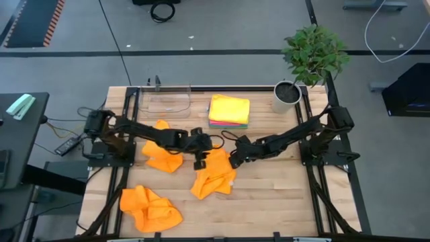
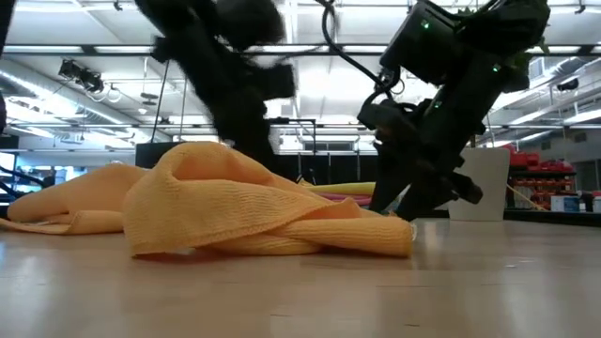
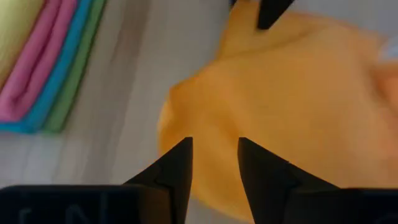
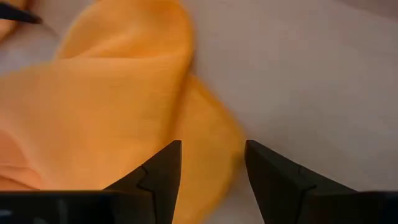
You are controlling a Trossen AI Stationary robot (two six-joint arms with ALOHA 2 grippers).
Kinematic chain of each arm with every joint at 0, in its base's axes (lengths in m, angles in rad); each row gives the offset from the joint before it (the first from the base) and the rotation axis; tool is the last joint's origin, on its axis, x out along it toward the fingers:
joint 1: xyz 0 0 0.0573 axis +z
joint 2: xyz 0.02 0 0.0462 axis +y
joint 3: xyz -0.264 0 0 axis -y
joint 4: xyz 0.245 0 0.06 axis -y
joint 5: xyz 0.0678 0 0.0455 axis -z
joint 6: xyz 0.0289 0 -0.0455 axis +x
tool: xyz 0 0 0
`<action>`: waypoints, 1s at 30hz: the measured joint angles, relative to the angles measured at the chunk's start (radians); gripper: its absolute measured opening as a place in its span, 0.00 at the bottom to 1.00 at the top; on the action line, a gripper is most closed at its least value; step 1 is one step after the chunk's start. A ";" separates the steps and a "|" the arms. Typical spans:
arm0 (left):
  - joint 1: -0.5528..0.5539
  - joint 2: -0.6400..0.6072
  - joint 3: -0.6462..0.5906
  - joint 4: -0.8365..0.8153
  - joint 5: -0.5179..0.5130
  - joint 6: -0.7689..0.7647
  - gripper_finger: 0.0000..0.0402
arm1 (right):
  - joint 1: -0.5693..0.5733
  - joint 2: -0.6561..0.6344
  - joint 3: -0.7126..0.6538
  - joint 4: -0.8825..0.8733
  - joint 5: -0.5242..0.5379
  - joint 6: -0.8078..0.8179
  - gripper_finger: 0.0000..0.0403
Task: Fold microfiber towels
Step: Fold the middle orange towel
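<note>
A crumpled orange microfiber towel lies bunched on the table's middle. My left gripper stands open over its left edge, and the cloth shows past its fingers. My right gripper stands open over the towel's right edge, low by the table. Two more orange towels lie crumpled, one under my left arm and one at the near left. A stack of folded towels, yellow on top, rests at the far middle. My left gripper points down at a slant over the towel's left edge; I cannot tell whether its fingertips touch the cloth. My right gripper comes down at a slant from the table's right, its fingertips by the towel's right end; I cannot tell whether they touch it.
A clear plastic tray stands at the far left. A potted plant stands at the far right corner. Bare wood lies along the near right of the table.
</note>
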 joint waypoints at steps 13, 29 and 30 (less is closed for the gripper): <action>0.135 0.202 0.085 0.015 0.044 0.196 0.39 | 0.010 0.015 0.000 0.025 0.025 0.031 0.31; 0.113 0.182 0.182 -0.042 0.067 0.156 0.02 | 0.056 -0.033 -0.009 -0.065 0.097 0.015 0.01; 0.109 0.169 0.201 -0.051 0.067 0.153 0.02 | 0.063 -0.050 -0.011 -0.097 0.098 0.015 0.01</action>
